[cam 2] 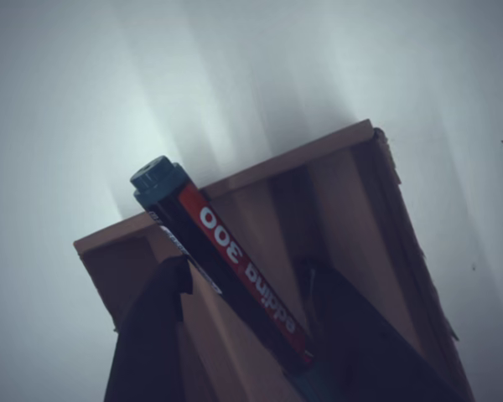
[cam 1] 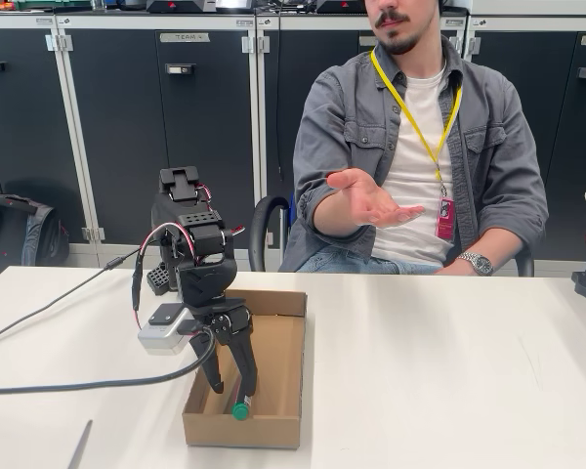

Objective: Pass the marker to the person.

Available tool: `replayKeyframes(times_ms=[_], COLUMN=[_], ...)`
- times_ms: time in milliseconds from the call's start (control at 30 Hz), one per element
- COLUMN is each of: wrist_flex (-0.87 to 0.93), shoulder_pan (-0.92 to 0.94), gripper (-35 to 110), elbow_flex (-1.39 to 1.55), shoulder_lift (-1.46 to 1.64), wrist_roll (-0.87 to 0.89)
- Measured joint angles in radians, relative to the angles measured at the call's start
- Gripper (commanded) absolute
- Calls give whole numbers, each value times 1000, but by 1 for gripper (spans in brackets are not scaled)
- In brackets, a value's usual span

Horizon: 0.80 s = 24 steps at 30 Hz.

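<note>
The marker (cam 1: 240,410) lies in the near end of an open cardboard box (cam 1: 291,305), its green end by the front wall. In the wrist view the marker (cam 2: 235,268) shows a black barrel with a red label, its green end resting at the box's rim (cam 2: 310,155). My gripper (cam 1: 231,396) reaches down into the box, open. The marker lies between the fingers of the gripper (cam 2: 250,272), against the right one and with a gap to the left one. The person (cam 1: 420,156) sits behind the table and holds an open hand (cam 1: 371,203) out, palm up.
The white table (cam 1: 449,371) spreads wide to the right of the box. A black cable (cam 1: 78,384) runs across the left side of the table. A thin grey stick (cam 1: 79,447) lies at the front left edge. Dark cabinets stand behind the person.
</note>
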Motion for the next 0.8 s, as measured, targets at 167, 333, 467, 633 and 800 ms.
replayKeyframes(times_ms=[167,333,467,633,800], wrist_flex=[-12,-21,-25,-25,-25], shoulder_pan=[0,0,0,0,0], gripper=[27,25,20,11,4], elbow_flex=[-2,-3,-3,-3,-2], shoulder_lift=[-15,-15,-15,-15,-15], wrist_roll=[0,0,0,0,0])
